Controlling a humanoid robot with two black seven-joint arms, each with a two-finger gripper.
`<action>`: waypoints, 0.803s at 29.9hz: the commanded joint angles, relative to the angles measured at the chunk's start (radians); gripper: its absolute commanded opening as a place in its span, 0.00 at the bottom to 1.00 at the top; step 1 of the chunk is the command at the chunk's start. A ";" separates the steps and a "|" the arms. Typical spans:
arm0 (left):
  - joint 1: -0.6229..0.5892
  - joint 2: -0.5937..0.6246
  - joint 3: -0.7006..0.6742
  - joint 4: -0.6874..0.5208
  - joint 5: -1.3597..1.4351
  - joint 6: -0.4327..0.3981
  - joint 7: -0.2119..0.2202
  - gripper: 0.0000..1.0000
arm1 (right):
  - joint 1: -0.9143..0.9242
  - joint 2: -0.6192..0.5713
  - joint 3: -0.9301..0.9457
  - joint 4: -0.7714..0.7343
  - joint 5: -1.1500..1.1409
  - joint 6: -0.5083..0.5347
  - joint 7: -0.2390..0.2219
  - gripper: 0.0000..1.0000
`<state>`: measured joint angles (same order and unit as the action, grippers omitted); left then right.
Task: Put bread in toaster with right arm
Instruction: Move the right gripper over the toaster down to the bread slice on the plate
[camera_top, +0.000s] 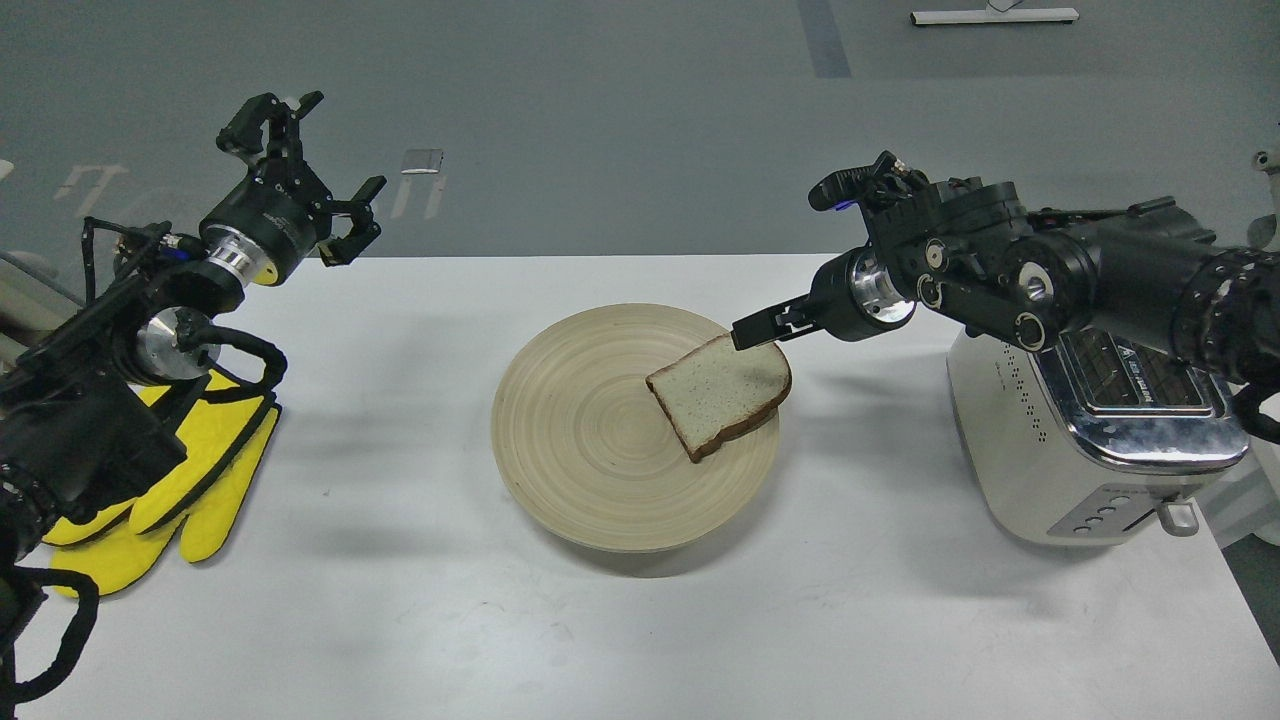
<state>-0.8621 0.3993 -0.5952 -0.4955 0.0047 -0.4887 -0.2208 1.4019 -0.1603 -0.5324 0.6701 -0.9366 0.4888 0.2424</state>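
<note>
The bread (720, 392) lies flat on the right part of a round wooden plate (590, 440) in the middle of the white table. The toaster (1040, 450) stands at the right with both slots empty. My right arm reaches left across the toaster's far end. My right gripper (752, 331) is a slim dark bar whose tip hangs just over the bread's rounded top crust; its two fingers cannot be told apart. My left gripper (343, 142) is open and empty, raised above the table's far left corner.
A yellow oven mitt (200, 480) lies at the left edge, partly under my left arm. The toaster's lever and buttons (1130, 517) face the front. The table's right edge runs just past the toaster.
</note>
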 joint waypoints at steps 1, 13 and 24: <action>0.000 0.000 0.000 0.000 0.000 0.000 0.000 1.00 | -0.018 0.005 0.000 -0.013 -0.014 0.000 0.000 0.98; 0.000 0.000 0.000 0.000 0.000 0.000 0.000 1.00 | -0.044 0.039 0.014 -0.052 -0.011 0.000 0.000 0.90; 0.000 0.000 0.000 0.000 0.000 0.000 0.000 1.00 | -0.054 0.045 0.015 -0.053 -0.013 0.000 0.000 0.70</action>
<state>-0.8621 0.3991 -0.5952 -0.4955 0.0047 -0.4887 -0.2210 1.3499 -0.1151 -0.5162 0.6174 -0.9481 0.4887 0.2425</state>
